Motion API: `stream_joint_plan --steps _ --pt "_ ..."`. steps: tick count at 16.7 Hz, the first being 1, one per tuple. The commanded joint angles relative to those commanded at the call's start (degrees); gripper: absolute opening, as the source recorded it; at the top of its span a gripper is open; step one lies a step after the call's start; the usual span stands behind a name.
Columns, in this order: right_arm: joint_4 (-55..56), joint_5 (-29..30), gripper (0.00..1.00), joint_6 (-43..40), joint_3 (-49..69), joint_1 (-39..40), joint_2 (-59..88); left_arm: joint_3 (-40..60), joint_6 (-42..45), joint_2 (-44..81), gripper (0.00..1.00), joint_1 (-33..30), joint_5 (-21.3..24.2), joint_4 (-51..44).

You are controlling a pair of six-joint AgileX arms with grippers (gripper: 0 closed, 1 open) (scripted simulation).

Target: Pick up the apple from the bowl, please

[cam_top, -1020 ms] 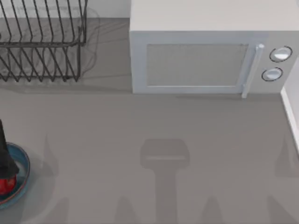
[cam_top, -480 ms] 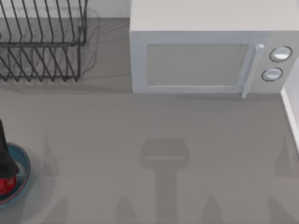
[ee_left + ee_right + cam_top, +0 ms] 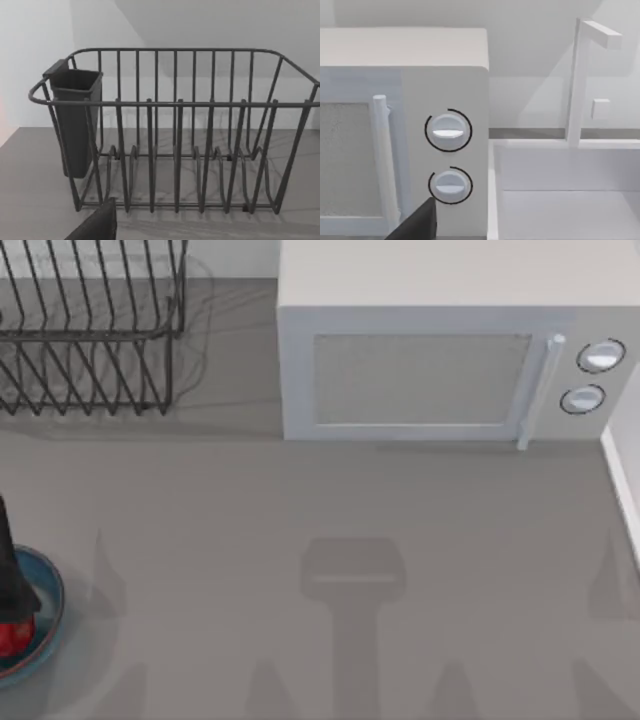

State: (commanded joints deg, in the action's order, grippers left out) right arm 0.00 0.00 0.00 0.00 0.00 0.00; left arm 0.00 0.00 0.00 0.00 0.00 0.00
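Top view: left hand (image 3: 12,608), grip state unclear, directly above apple (image 3: 12,638) in bowl (image 3: 50,615).

Even light; soft tabletop shadows

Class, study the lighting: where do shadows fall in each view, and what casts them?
Top view: soft grey arm-shaped shadows lie on the grey table, and the dark wire dish rack throws thin line shadows. Left wrist view: the rack stripes the table. Right wrist view: even light on the white microwave, with faint shadow around its round knobs.
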Motion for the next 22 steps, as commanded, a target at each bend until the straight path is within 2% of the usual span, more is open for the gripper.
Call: stream_joint_plan --steps 3,7,17,22 --pt "0.00 0.00 1.00 0.00 0.00 0.00 0.00 1.69 0.04 1.94 1.00 0.00 0.00 -1.80" --pt "0.00 0.00 1.00 0.00 0.00 0.00 0.00 10.12 0.22 12.92 1.00 0.02 0.00 -10.71" --pt "0.00 0.00 1.00 0.00 0.00 0.00 0.00 42.72 0.91 63.27 1.00 0.10 0.00 -45.20" --pt "0.00 0.00 1.00 0.00 0.00 0.00 0.00 54.62 1.17 81.94 1.00 0.13 0.00 -57.77"
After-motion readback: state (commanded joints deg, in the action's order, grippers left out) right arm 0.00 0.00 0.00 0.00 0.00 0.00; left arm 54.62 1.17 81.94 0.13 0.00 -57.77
